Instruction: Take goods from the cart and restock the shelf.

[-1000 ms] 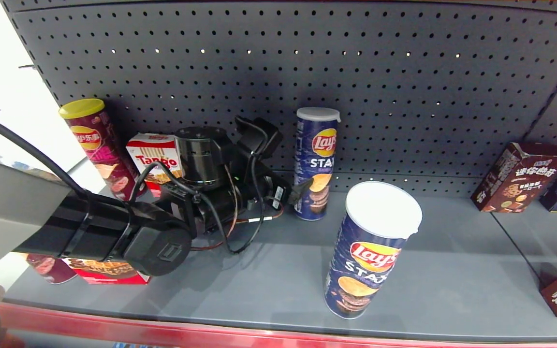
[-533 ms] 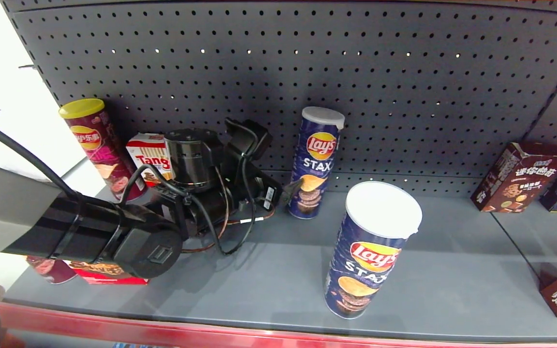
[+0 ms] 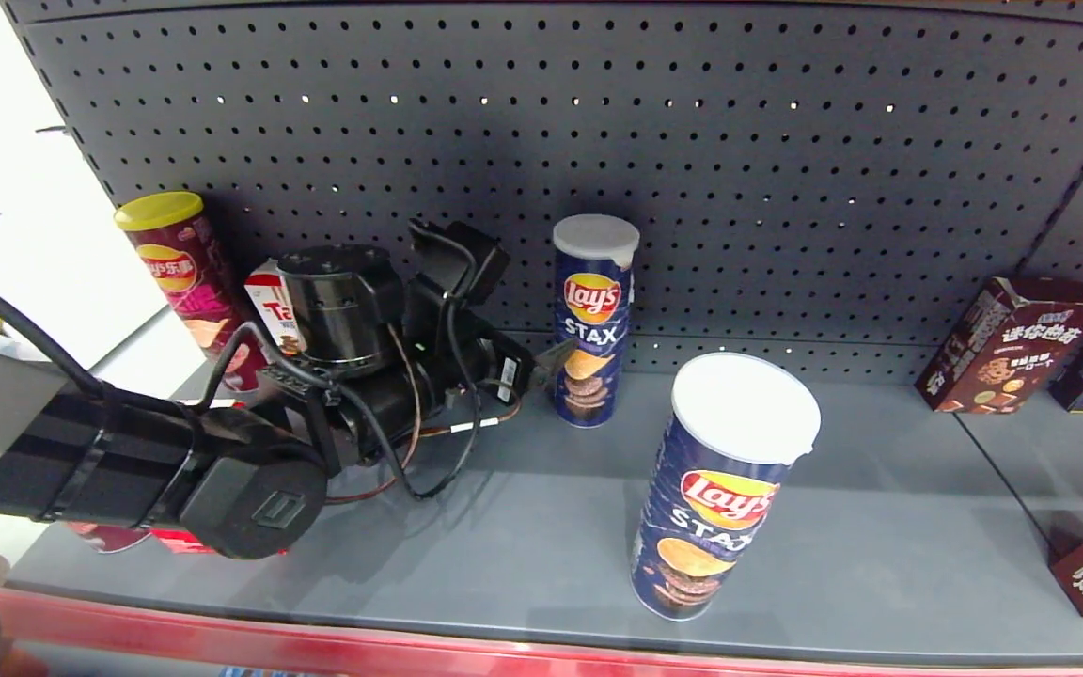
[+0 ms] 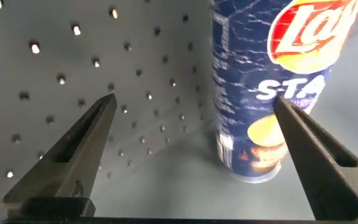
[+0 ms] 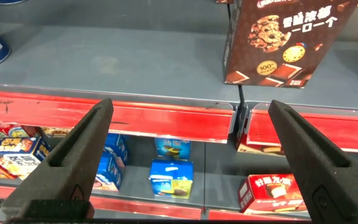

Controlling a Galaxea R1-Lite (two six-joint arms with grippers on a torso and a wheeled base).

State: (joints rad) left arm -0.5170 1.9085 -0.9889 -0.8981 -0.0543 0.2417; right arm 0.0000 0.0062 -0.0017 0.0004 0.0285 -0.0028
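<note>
Left arm (image 3: pixel 128 451) low over shelf (image 3: pixel 523 527); claw (image 4: pixel 194 99) spread, perhaps touching rear can (image 3: pixel 590 324).

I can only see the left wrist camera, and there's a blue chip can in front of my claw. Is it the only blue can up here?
Observer: No. A second blue can stands nearer the front edge of the shelf, to the right of the first can you're looking at.
Operator: What's on the other side of my claw?
Observer: A dark red can with a yellow lid stands by the back wall, left of your left gripper.
Operator: Where's my other claw?
Observer: The right gripper is open, with a brown cookie box standing ahead of it.
</note>
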